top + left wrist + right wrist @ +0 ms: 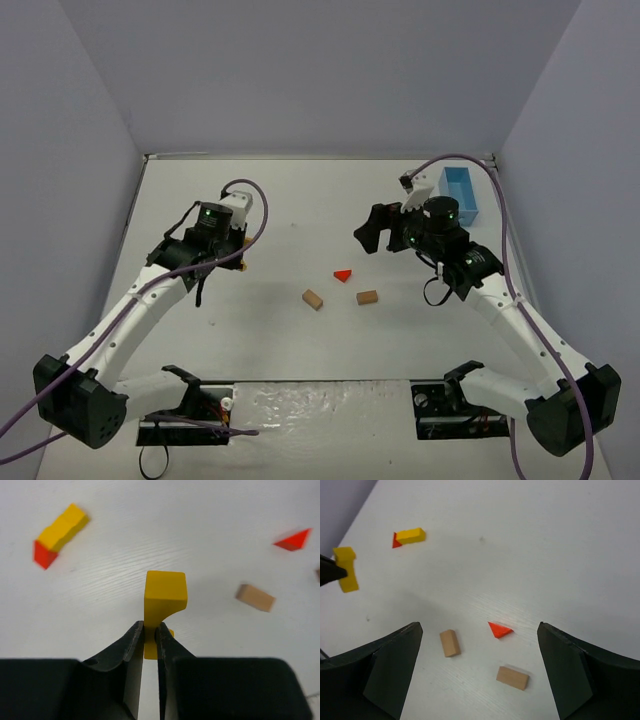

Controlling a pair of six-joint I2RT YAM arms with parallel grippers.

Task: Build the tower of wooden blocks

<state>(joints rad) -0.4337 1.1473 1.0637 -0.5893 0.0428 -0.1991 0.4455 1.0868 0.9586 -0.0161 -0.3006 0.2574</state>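
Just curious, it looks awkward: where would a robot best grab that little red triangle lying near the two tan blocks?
Probably from straight above. The red wedge lies flat, triangular face up, so its sides slant. Try one jaw on its long edge and the other on the opposite point. The open right gripper hangs nearest.

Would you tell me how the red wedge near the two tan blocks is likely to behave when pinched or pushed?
The red wedge looks rigid, so it should not deform. Its sloped faces may slip from a pinch. Lying flat, it probably slides rather than rolls.
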